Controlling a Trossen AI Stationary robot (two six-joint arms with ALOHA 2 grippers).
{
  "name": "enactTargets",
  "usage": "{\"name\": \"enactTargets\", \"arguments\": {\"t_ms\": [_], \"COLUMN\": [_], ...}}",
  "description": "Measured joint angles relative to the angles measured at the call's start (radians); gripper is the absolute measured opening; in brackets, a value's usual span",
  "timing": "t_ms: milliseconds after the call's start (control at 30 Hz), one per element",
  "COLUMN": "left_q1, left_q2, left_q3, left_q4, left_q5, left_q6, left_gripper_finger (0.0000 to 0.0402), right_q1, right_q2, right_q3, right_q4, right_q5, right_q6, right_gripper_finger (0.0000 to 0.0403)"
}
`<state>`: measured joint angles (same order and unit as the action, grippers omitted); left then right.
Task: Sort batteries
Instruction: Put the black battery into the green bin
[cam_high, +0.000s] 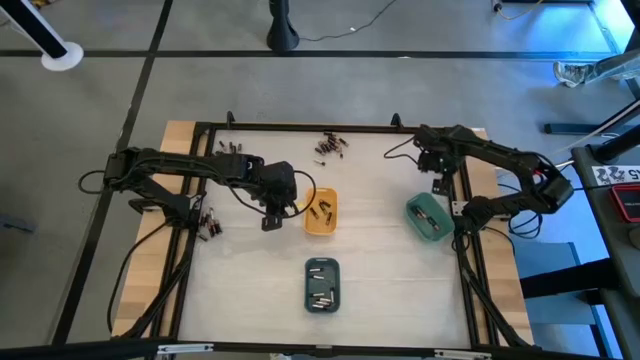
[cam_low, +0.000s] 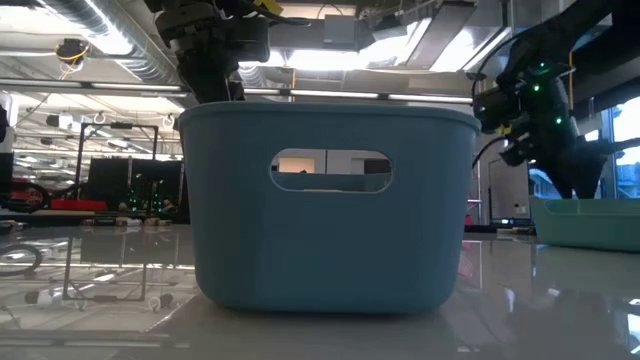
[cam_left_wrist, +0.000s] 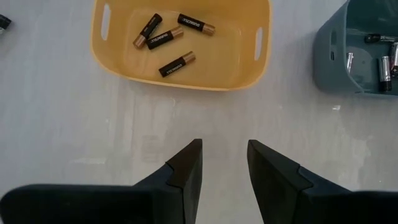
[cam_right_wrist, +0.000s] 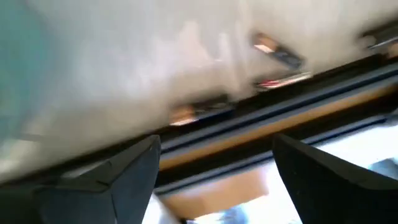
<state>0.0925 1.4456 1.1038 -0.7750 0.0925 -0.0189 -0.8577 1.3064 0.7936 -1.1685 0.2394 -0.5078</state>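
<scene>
Batteries (cam_high: 330, 146) not yet sorted lie in a loose heap at the upper centre of the high view; smaller groups lie at the upper left (cam_high: 231, 148) and beside the left frame rail (cam_high: 208, 224). Four cells (cam_left_wrist: 166, 38) already rest in the orange tray (cam_high: 331, 224), several in the blue tray (cam_high: 308, 287) at lower centre, and the green tray (cam_high: 417, 214) stands at right.

The left claw (cam_high: 272, 214) hangs just left of the orange tray. In its wrist view the fingers (cam_left_wrist: 186, 167) stand a narrow gap apart with nothing between them, over bare worktop (cam_high: 390, 280).

The right claw (cam_high: 446, 174) sits at the right edge, near the green tray. It is spread wide and empty.

Judged step: between deliveries, with neither claw carrying a cell. The next move calls for closure of the right claw beside the green tray.
</scene>
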Motion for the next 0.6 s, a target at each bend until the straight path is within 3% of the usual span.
{"name": "enactTargets", "arguments": {"t_ms": [100, 167, 367, 400, 500, 600], "left_q1": [0.0, 0.0, 0.0, 0.0, 0.0, 0.0], "left_q2": [0.0, 0.0, 0.0, 0.0, 0.0, 0.0], "left_q3": [0.0, 0.0, 0.0, 0.0, 0.0, 0.0], "left_q4": [0.003, 0.01, 0.011, 0.011, 0.01, 0.01], "left_q5": [0.0, 0.0, 0.0, 0.0, 0.0, 0.0], "left_q6": [-0.004, -0.004, 0.0, 0.0, -0.004, -0.007], "left_gripper_finger": [0.0116, 0.0116, 0.0116, 0.0116, 0.0116, 0.0116], "right_q1": [0.0, 0.001, 0.001, 0.001, 0.001, 0.035], "right_q2": [-0.002, -0.002, -0.002, -0.002, -0.002, -0.002], "right_q3": [-0.007, -0.009, -0.009, -0.009, -0.009, -0.009], "right_q4": [-0.049, -0.066, -0.126, -0.135, -0.139, -0.157], "right_q5": [-0.049, -0.07, -0.139, -0.158, -0.232, -0.235], "right_q6": [0.097, 0.151, 0.218, 0.223, 0.27, 0.273], "right_gripper_finger": [0.0275, 0.0232, 0.0036, 0.0019, 0.0017, 0.0005]}}
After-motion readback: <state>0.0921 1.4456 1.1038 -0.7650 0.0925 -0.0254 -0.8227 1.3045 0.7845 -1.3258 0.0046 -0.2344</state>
